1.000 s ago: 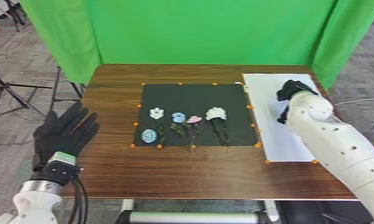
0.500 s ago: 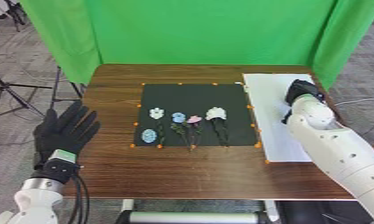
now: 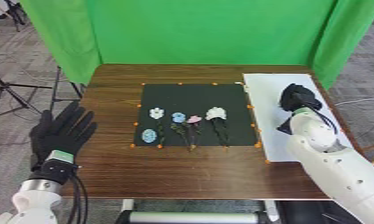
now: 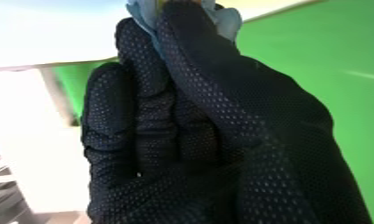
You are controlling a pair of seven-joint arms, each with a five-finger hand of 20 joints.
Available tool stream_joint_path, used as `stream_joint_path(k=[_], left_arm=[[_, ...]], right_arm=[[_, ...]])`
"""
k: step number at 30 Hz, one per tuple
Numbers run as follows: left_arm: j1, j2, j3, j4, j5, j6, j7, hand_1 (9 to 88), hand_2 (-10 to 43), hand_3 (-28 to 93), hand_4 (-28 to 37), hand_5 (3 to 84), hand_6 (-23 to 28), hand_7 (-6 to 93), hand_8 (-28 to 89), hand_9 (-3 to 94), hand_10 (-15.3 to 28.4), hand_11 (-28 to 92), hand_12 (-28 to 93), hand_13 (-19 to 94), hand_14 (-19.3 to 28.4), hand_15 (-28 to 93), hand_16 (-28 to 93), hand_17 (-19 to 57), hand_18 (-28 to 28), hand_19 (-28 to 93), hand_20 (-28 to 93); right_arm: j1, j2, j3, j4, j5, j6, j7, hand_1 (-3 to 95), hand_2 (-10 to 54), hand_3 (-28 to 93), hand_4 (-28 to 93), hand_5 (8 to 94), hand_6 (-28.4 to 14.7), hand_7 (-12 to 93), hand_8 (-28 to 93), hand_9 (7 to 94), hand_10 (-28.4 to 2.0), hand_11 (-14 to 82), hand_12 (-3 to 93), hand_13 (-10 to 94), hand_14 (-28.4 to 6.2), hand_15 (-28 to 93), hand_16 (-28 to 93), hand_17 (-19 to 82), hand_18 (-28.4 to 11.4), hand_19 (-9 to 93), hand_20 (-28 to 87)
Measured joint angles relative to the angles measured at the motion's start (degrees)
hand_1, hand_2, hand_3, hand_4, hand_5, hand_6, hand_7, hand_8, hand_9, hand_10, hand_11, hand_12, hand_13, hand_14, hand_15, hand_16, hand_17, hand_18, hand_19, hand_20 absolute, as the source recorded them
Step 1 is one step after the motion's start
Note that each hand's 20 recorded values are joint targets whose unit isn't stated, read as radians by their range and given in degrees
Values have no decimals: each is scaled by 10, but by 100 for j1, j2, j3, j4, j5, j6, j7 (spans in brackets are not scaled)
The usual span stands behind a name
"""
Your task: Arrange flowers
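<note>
Over the white sheet [image 3: 277, 90] on the table's right is my right hand [image 3: 299, 99]. In the right wrist view my right hand [image 4: 197, 95] pinches a light blue flower [image 4: 228, 22] between thumb and fingers; its petals stick out on both sides. On the black mat [image 3: 179, 92] lie a white flower [image 3: 157, 113], a small blue one [image 3: 178, 117], a pink one [image 3: 194, 119] and a larger white one [image 3: 216, 113], stems toward the front edge. An oval blue bloom [image 3: 149, 135] lies at the mat's front left. My left hand [image 3: 59, 132] has straight fingers, beside the table's left edge.
Orange markers [image 3: 258, 145] line the edges of the mat and the sheet. Brown wood [image 3: 183, 175] extends in front of the mat. A green curtain [image 3: 210, 35] hangs behind the table, and a tripod [image 3: 4, 90] stands off to the left.
My right hand has turned over the white sheet, and its wrist has come nearer the table's front edge. The left hand has shifted very slightly; the flowers on the mat lie as before.
</note>
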Motion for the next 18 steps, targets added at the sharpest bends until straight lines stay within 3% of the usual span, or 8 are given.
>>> stream_joint_path(k=[7,18], left_arm=[[-24,17,1,-7,3,27,-1,288,114,709,-283,362,66,180,-98,287,134,184,113,171,131,321,-74,-46,113,273,78],[-155,32,24,-4,50,32,-28,284,108,710,-283,362,65,180,-97,286,134,185,116,172,131,319,-73,-45,113,269,77]], right_arm=[[-785,-66,463,-1309,178,12,-483,683,-95,735,-283,637,-4,415,-31,744,-87,192,476,627,-58,426,448,354,-94,932,112],[-975,-576,-183,-1555,-415,-40,-839,672,-95,740,-283,632,-5,413,-36,738,-85,195,469,624,-57,434,437,351,-104,932,113]])
